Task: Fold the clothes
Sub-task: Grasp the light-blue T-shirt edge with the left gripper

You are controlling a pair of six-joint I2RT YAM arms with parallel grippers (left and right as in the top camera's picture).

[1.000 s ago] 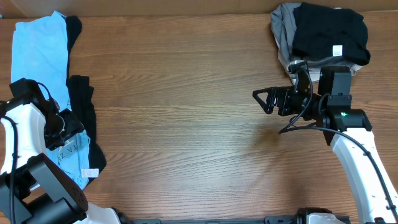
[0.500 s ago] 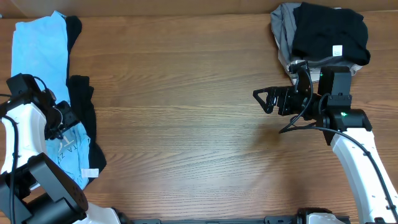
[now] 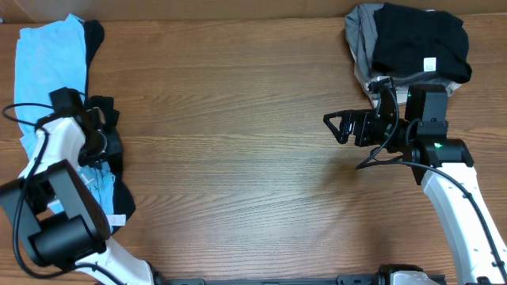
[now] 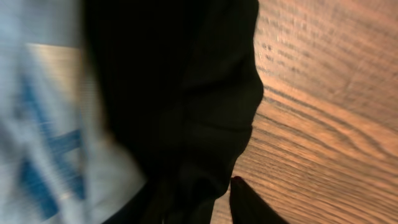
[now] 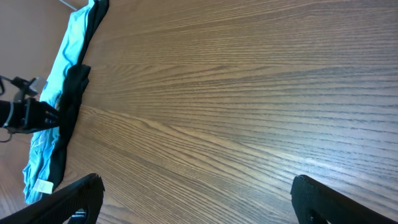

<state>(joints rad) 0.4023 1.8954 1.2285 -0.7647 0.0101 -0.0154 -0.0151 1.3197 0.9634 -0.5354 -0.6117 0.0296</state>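
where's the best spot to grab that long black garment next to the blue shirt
Pinch the long black garment by its free long edge, the one bordering the bare table, about midway along, coming in from the table's centre side. It lies as a flat narrow strip alongside the light blue T-shirt, so that edge can probably be lifted without catching the shirt.

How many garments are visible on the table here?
4: a light blue T-shirt and a long black garment beside it at the left edge; a folded black garment atop a grey one at the far right corner. Others may lie hidden beneath.
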